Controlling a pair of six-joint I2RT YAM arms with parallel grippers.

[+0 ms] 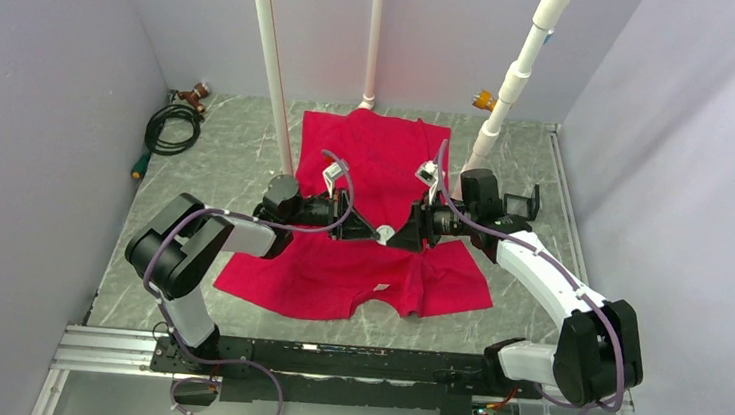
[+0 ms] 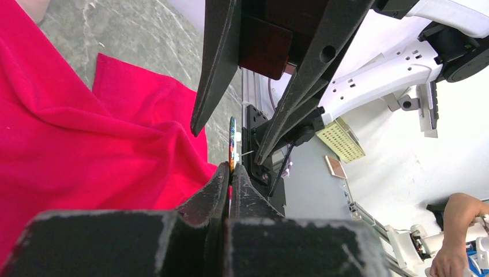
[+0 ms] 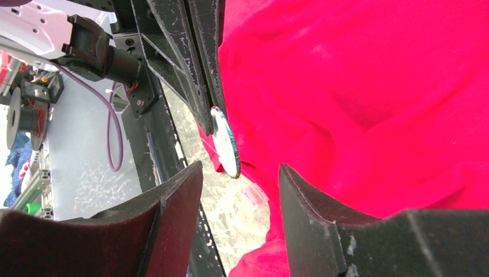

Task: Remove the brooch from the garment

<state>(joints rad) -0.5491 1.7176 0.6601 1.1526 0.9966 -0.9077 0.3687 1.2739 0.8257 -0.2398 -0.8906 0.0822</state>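
the left gripper point(image 2: 230, 170) pinches its fingers shut on one edge of the small round grey-green brooch point(image 2: 232, 143), held edge-on over the bright red fabric t-shirt point(image 3: 357, 86) on the grey stone-look worktop point(image 1: 237, 156). facing it, the right gripper point(image 3: 239, 167) spreads its fingers wide, the disc just ahead, flat faces toward them. one brooch, one shirt, two arms.

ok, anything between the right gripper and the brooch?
Nothing visible. The brooch sits edge-on ahead of the open right gripper; the left gripper pinches its far edge, the garment clear below it.
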